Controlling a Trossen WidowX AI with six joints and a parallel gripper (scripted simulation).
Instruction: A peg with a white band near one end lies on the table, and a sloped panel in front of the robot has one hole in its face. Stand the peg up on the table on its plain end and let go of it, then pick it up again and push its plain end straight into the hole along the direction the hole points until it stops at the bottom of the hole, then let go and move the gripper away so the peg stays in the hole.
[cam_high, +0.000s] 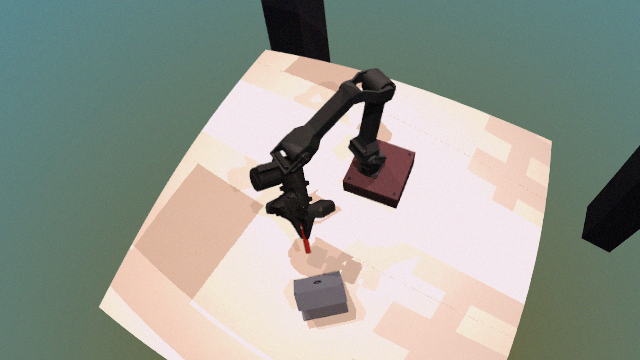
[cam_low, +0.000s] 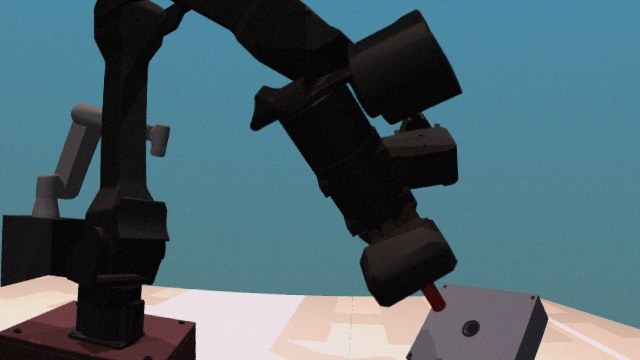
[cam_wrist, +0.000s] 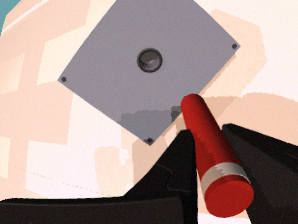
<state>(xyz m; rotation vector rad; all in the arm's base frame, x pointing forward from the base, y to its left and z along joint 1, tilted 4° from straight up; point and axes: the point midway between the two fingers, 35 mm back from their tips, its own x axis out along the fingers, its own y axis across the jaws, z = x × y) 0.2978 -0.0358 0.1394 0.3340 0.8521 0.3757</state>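
The red peg (cam_high: 307, 247) (cam_low: 434, 298) (cam_wrist: 200, 119) is held in the air, tilted, with its plain end pointing down and forward. Its white band (cam_wrist: 225, 172) is at the upper end, near the wrist camera. My gripper (cam_high: 305, 234) (cam_wrist: 206, 137) is shut on the peg. In the exterior view the fingertips are hidden behind the gripper's body. The grey sloped panel (cam_high: 327, 296) (cam_low: 492, 306) (cam_wrist: 107, 70) stands ahead of the peg. Its round hole (cam_high: 317, 282) (cam_low: 470, 328) (cam_wrist: 149, 60) is uncovered. The plain end is apart from the hole, off to one side of it.
The arm's dark red base block (cam_high: 380, 175) (cam_low: 150, 332) stands behind the gripper. Black posts (cam_high: 297, 30) (cam_high: 612, 205) stand beyond the table (cam_high: 235, 280). A grey arm (cam_low: 75, 160) on a dark block (cam_low: 27, 245) is in the background. Patchy shadows lie on the table.
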